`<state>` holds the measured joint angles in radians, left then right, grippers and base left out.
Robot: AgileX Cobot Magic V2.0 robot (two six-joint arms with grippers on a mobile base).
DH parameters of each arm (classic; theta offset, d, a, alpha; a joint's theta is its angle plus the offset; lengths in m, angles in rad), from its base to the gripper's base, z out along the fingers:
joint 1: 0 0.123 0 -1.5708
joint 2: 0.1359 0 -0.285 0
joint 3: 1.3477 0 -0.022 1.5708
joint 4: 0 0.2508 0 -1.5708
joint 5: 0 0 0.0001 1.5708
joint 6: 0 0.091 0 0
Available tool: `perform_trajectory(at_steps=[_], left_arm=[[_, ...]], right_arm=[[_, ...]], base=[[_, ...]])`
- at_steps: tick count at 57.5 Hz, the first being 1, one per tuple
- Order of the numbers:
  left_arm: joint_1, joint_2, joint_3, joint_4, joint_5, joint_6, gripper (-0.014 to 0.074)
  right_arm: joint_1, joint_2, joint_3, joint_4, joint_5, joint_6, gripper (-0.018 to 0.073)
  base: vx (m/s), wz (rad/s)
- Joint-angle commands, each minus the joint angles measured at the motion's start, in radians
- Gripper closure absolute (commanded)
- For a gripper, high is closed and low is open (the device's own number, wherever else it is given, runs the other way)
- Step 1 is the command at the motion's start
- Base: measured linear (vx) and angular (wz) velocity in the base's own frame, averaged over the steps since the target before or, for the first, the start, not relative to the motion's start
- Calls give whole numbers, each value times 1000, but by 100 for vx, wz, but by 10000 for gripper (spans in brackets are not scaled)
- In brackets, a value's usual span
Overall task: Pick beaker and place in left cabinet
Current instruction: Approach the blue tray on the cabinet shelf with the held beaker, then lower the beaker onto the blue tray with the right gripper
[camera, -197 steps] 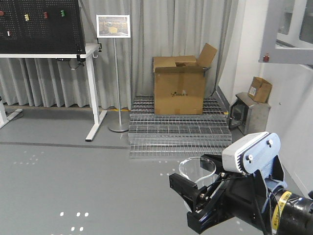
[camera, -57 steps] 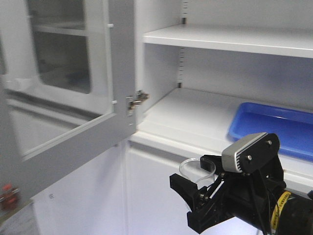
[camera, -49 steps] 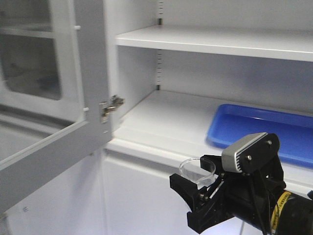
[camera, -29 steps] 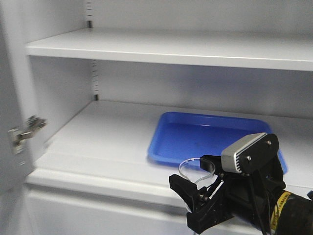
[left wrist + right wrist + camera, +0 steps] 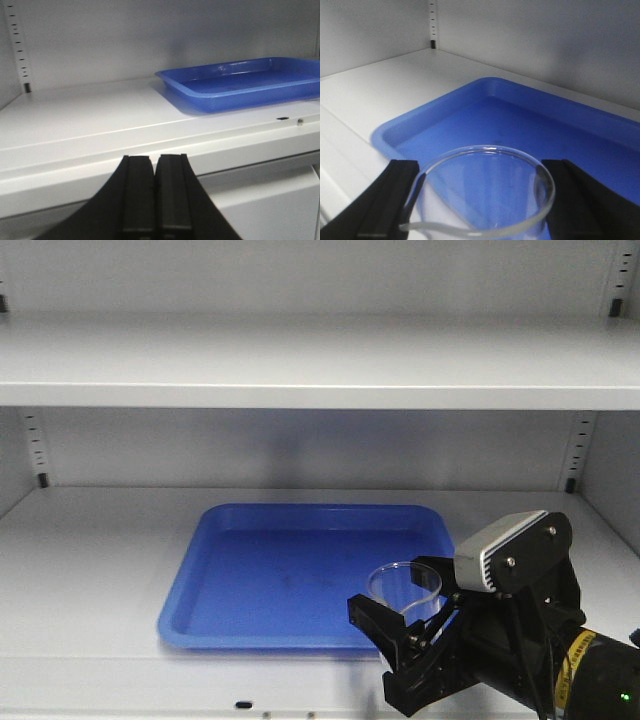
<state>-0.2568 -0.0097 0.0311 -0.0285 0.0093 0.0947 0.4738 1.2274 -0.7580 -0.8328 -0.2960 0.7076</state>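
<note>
Facing into the left cabinet [image 5: 300, 370], with one shelf [image 5: 90, 540] below and another above. Lying on the lower shelf, slightly right of centre: a tray [image 5: 290, 585]. Hanging in front of the tray's near right corner: the right gripper [image 5: 405, 625], holding the beaker [image 5: 404, 590] upright between its fingers. Sitting lower and to the left, before the shelf's front edge: the left gripper [image 5: 155, 200], fingers pressed together, tray off to its right.

Soft, even, slightly cool light filled the left cabinet [image 5: 300, 360]. A dim shadow lay beneath the upper shelf. The front view was sharp. In the wrist views, the near black jaws and the beaker [image 5: 485, 192] rim were blurred.
</note>
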Motion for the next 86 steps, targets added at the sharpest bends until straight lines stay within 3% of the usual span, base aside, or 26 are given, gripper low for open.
perform_trajectory(at_steps=[1, 44, 54, 62, 72, 86], left_arm=[[-4, -18, 16, -8, -84, -3, 595], [-4, -18, 16, -8, -84, -3, 595], [-4, -18, 16, -8, -84, -3, 595], [-4, -18, 16, -8, -84, -3, 595], [-4, -18, 16, -8, -84, -3, 595], [-4, -18, 16, -8, -84, -3, 595]], right_arm=[[-4, -25, -30, 16, -56, -6, 564], [-4, -25, -30, 16, -67, -5, 564], [-4, -11, -34, 31, -125, 52, 564], [-4, 102, -68, 148, -232, 15, 564], [-4, 306, -211, 257, -342, -149, 564], [-4, 512, -427, 260, -354, -205, 564]], base=[[15, -24], [4, -7], [0, 0], [0, 0], [0, 0], [0, 0]])
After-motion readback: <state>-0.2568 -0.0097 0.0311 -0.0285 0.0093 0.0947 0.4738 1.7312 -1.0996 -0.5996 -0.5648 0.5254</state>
